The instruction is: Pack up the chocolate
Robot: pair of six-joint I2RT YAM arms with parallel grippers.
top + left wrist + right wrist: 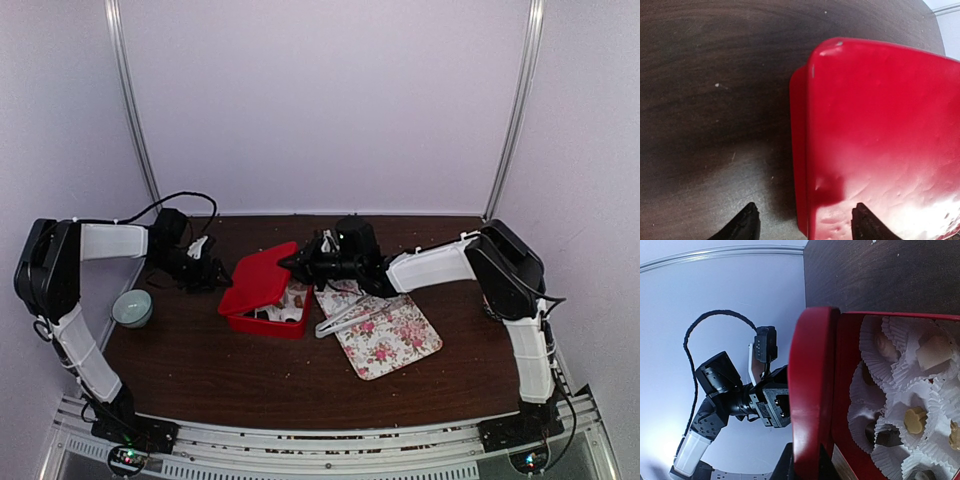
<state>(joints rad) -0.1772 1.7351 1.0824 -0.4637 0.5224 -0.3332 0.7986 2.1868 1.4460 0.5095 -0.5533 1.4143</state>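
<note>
My right pincer (300, 262) is clamped on the edge of the red lid (258, 280), which stands tilted over the red box (265, 323) at the middle of the overhead view. My right wrist camera looks inside. At the right of its frame the chocolate (915, 420) sits in white paper cups (872, 365) in the box, some lumps tan, some dark. The lid's rim runs down to my fingers at the bottom edge.

My left pincer (805, 226) stands open. Its wrist view shows the lid's glossy outside filling the right half, with the lower corner between my two fingertips; whether they touch it I cannot tell.

The overhead view alone shows the tongs (345, 318) lying on the rose-printed tray (400, 345) right of the box, and a bowl (132, 307) at the left edge of the table (250, 370).
</note>
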